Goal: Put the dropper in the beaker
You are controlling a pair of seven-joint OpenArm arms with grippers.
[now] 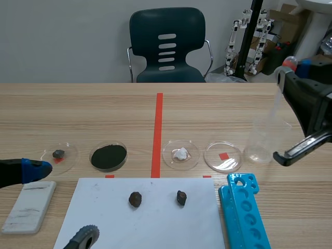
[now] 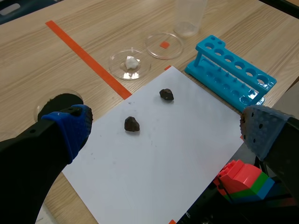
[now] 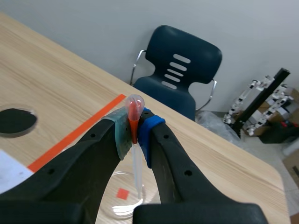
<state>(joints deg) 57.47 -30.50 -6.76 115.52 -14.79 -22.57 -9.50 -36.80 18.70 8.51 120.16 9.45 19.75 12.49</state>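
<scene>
The dropper (image 3: 135, 112), a clear tube with a red bulb, is pinched upright just under the bulb by my right gripper (image 3: 134, 131), which is shut on it. In the scene view that right gripper (image 1: 286, 72) hangs above the table's right side, and the dropper (image 1: 276, 102) slants down toward the clear beaker (image 1: 262, 142) standing below. The beaker (image 2: 189, 16) stands far ahead of my left gripper (image 2: 163, 135). My left gripper (image 1: 54, 205) is well above the table at the near left, open, with nothing between its fingers.
A white paper sheet (image 1: 140, 218) carries two dark stones (image 1: 135, 199). A blue test-tube rack (image 1: 244, 212) lies beside it. Several petri dishes (image 1: 223, 156) line the table's middle. A white slab (image 1: 28, 205) lies near left. A chair (image 1: 167, 46) stands behind.
</scene>
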